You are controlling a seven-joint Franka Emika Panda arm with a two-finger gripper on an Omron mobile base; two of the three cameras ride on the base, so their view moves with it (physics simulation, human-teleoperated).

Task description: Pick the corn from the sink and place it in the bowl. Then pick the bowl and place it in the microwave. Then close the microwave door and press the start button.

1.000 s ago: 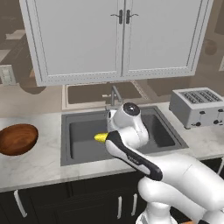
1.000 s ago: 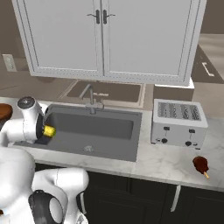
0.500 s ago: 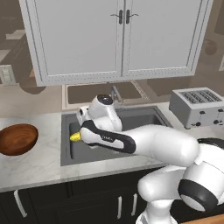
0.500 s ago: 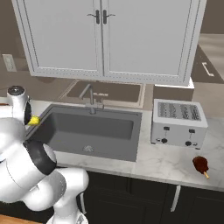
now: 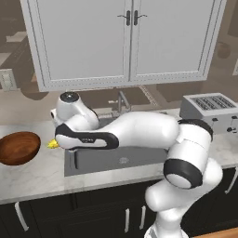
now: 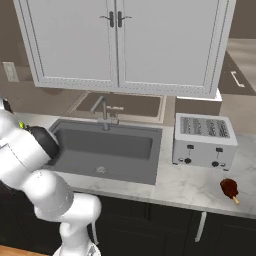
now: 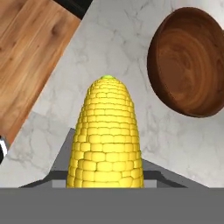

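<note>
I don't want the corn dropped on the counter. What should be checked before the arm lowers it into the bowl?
1. Corn held in the gripper: ok.
2. Corn lifted out of the sink: ok.
3. Bowl upright on the counter: ok.
4. Bowl empty: ok.
5. Corn directly over the bowl: not ok, it is beside the bowl's rim, above the counter.
6. Firmness of the grip: cannot tell.

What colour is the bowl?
Glossy reddish-brown wood grain bowl, clearest in the hand view.
</note>
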